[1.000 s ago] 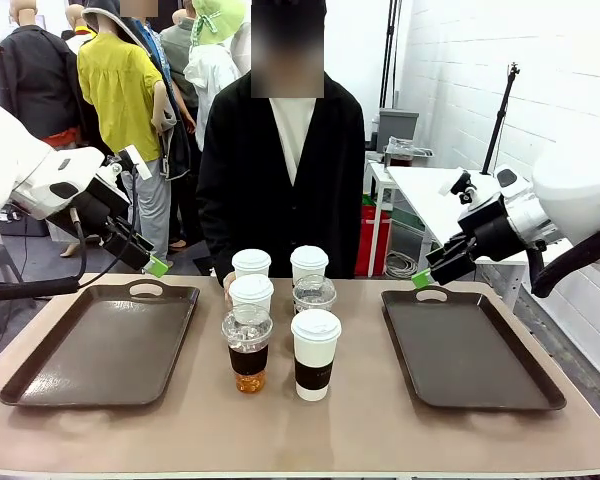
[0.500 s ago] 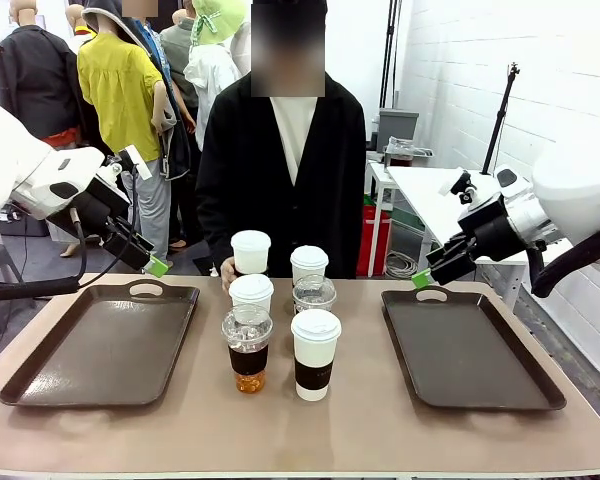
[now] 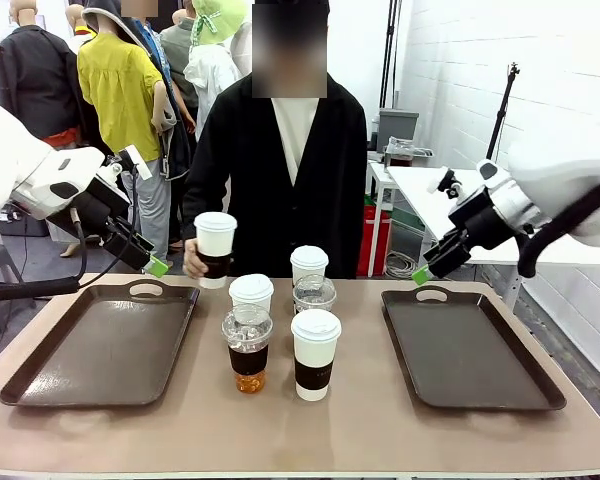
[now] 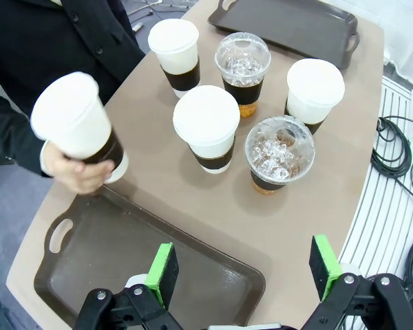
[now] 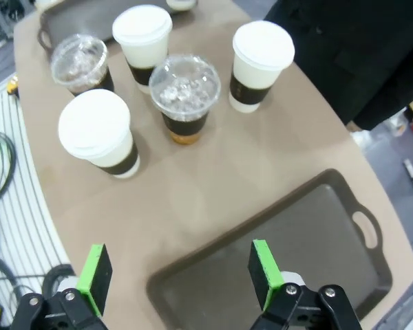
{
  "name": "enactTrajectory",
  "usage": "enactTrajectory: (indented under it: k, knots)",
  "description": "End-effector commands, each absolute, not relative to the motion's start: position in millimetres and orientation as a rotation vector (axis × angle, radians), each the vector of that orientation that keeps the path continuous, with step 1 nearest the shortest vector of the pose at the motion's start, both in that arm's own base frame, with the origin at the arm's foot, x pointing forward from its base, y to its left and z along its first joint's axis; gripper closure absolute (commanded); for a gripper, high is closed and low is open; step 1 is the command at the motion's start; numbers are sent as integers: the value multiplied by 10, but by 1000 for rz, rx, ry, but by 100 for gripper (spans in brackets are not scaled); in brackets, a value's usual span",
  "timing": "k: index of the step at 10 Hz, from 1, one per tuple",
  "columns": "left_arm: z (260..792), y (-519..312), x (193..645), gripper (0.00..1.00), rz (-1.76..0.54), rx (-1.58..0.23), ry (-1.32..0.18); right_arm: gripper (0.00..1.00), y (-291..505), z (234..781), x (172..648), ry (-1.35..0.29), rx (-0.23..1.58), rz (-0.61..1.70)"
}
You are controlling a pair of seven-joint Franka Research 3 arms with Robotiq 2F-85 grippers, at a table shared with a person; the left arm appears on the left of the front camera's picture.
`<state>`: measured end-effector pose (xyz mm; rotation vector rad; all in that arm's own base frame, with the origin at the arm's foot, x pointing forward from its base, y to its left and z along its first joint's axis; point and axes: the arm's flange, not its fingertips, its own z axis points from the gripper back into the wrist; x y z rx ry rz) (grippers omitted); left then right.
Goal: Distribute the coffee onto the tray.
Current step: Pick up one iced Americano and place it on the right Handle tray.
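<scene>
Person's hand [image 3: 193,262] now holds the back-left paper cup [image 3: 215,249] off the table [image 3: 380,430]. It is upright and further left than 0.5 s ago, near the left tray [image 3: 100,345] handle. The other five sit unmoved between the trays: three paper cups [image 3: 315,352] and two clear cups [image 3: 247,347]. Left gripper [image 3: 156,266] unchanged, fingers spread, empty. Right gripper [image 3: 421,277] also spread and empty, over the right tray [image 3: 470,350] far end, wrist turned slightly.

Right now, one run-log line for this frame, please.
person's hand holds paper cup aloft near left tray | five cups on table | left gripper jaws open, empty | right gripper jaws open, empty
</scene>
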<state>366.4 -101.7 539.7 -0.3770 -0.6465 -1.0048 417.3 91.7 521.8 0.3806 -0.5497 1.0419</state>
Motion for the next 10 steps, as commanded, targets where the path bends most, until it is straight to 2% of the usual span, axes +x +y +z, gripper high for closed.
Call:
enactTrajectory:
  k: [1,3,5,10]
  knots:
    - [5398,-995,3675,0,-1013,-384,-646,0,894,5274,4596,-476,287,1134]
    - [5398,-995,3675,0,-1013,-384,-646,0,836,5116,4870,-468,297,1193]
    - [5398,-995,3675,0,-1013,-384,-646,0,722,4872,5083,-477,383,1286]
    - [5398,-995,3675,0,-1013,-384,-646,0,590,4417,5246,-652,606,1338]
